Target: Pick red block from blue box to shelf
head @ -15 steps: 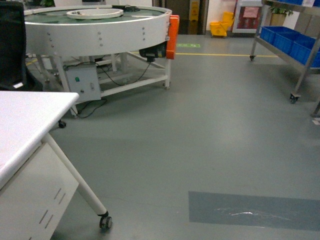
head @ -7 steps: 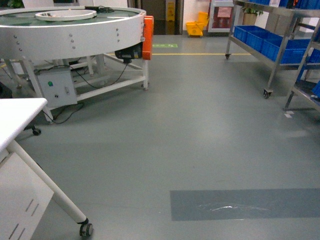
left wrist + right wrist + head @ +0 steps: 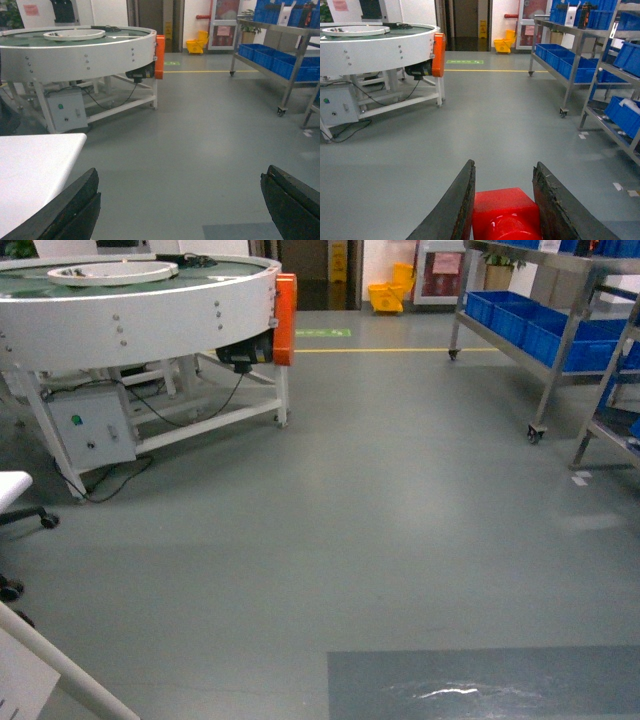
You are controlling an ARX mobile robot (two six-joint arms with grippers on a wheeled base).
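Carrying the red block, the right tool is clenched on it, one dark finger pressed against each side; the block shows only in the right wrist view, held low above the grey floor. The left tool is released and holds nothing, fingers spread wide. The blue box is not in view. The shelf stands well apart, ahead and to the right, on castors.

Judgement: transit step, pick done, placing not yet begun.

Risks from here:
- Block slipping out. Its glossy plastic is gripped on two sides only, so a jolt of the base could loosen it, and a drop to the floor would put it out of easy reach.
- Base clipping a shelf upright or castor on approach; the second rack sits just beside the first, leaving a narrow corner.
- Tiers already loaded with dark blue crates; free rail space for the block cannot be judged from this far off.

Counts: red block 1; racks 2; round white machine table 1; yellow mop bucket 1; white tabletop 1. Crates number several, exact count unclear.
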